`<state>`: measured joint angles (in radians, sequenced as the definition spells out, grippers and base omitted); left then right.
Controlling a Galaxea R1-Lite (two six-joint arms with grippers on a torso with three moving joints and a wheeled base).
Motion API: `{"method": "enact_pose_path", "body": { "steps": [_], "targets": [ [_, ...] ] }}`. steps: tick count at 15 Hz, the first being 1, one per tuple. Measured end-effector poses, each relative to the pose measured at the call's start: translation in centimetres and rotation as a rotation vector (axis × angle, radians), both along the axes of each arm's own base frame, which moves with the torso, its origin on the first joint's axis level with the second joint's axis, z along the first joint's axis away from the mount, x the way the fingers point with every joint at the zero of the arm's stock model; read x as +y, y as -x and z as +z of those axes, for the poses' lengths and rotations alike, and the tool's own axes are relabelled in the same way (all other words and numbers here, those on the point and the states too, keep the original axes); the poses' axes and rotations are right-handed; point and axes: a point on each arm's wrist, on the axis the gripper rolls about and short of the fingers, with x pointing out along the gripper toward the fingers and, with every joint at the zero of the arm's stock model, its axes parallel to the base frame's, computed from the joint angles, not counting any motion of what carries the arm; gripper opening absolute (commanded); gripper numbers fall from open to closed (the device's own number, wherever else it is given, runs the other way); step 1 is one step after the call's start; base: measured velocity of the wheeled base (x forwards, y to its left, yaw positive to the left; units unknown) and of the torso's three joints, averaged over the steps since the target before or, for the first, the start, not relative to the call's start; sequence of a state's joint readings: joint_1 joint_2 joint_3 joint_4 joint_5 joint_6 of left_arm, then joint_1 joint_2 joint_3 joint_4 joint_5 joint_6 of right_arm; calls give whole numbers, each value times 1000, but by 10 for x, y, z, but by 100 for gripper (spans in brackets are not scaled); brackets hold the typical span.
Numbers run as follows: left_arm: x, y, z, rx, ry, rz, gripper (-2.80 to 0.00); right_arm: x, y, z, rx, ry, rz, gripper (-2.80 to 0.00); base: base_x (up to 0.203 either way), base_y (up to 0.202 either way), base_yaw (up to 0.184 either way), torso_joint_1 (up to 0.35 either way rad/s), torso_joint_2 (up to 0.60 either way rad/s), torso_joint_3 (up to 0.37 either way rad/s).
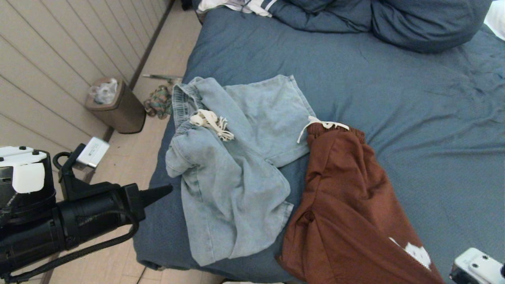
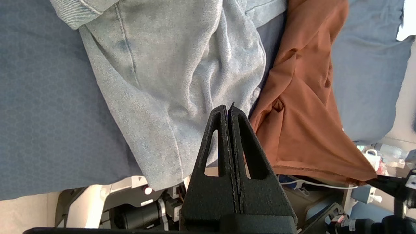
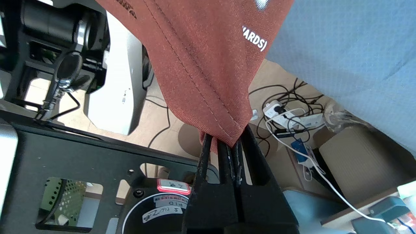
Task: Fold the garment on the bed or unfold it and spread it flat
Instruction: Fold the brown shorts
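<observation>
The right gripper (image 3: 227,143) is clamped shut on the hem corner of the rust-brown shorts (image 3: 201,55), its fingers pinching the stitched edge low in the right wrist view; in the head view only a bit of that arm's white housing shows at the lower right corner. The rust-brown shorts (image 1: 347,205) run from the centre of the head view down to its lower right, with a white drawstring (image 1: 321,126) at the waistband. Just to their left lie the light blue denim shorts (image 1: 229,165), crumpled. The left gripper (image 1: 167,190) is closed on nothing, hovering at the lower left just beside the denim. Both garments rest on the bed (image 1: 414,118), which fills the right and centre. A bin (image 1: 116,106) stands on the floor at the left.
</observation>
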<state>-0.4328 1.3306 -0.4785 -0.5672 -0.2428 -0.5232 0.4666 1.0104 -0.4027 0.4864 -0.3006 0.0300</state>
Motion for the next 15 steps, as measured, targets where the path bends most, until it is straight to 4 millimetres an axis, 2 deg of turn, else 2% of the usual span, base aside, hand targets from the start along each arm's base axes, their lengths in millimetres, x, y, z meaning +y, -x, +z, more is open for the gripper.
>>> {"method": "enact_pose_path", "body": {
  "steps": [6, 9, 10, 13, 15],
  "targets": [
    [0, 1, 1, -4, 4, -4, -280, 2, -5, 4, -58, -35, -7, 0, 0, 0, 0, 0, 0, 0],
    [-2, 3, 1, -2, 6, -16, -280, 1, -6, 21, -146, -88, -27, 0, 0, 0, 0, 0, 0, 0],
    [-3, 3, 1, 1, 9, -20, -280, 0, -9, 33, -187, -123, -44, -280, 0, 0, 0, 0, 0, 0],
    [-6, 0, 6, -3, 18, -30, -280, -4, -26, 71, -279, -289, -122, -280, 0, 0, 0, 0, 0, 0],
    [-17, -4, 14, 6, 16, -63, -280, -5, -43, 86, -266, -406, -138, -280, 0, 0, 0, 0, 0, 0]
  ]
}}
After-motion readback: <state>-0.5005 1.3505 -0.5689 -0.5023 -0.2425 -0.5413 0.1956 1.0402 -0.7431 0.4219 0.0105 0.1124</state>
